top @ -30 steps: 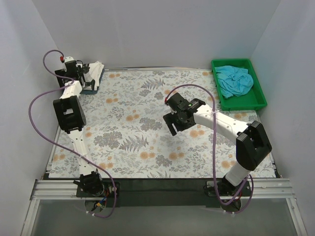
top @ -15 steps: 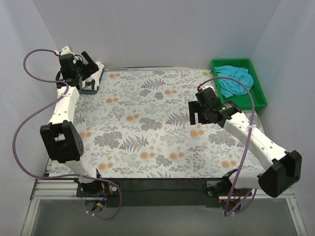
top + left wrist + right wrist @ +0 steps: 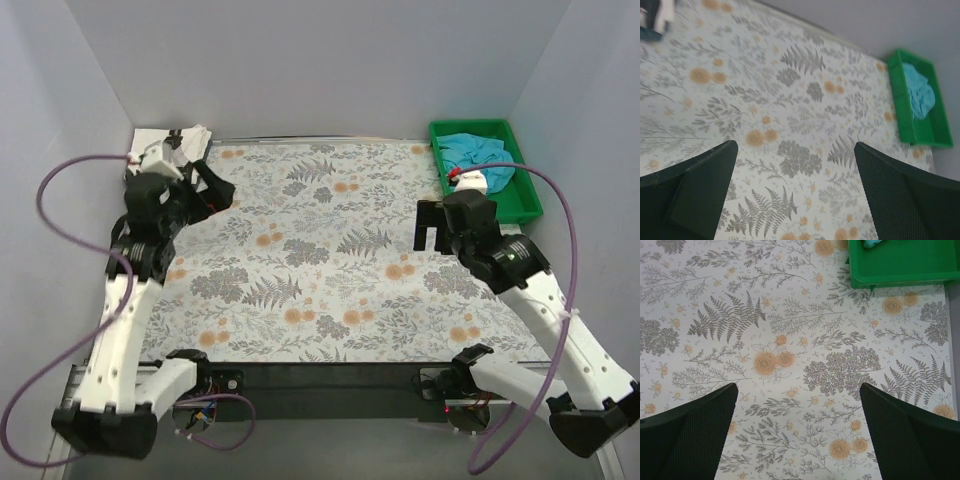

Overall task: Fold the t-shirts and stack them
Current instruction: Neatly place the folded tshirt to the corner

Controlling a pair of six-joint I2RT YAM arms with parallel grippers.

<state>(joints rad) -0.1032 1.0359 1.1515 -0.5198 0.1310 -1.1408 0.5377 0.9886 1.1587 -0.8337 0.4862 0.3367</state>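
At the floral-covered table's (image 3: 300,260) far right corner, a crumpled turquoise cloth t-shirt (image 3: 485,153) lies in a green plastic tray (image 3: 490,212), near the right gripper (image 3: 798,390), far from the left gripper (image 3: 795,147), both spread wide and empty.

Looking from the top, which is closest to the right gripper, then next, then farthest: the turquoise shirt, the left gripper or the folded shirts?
Starting from the right gripper:
1. The turquoise shirt, in the green tray at the far right.
2. The left gripper, over on the left side.
3. The folded shirts, in the far-left corner, beyond the left gripper.
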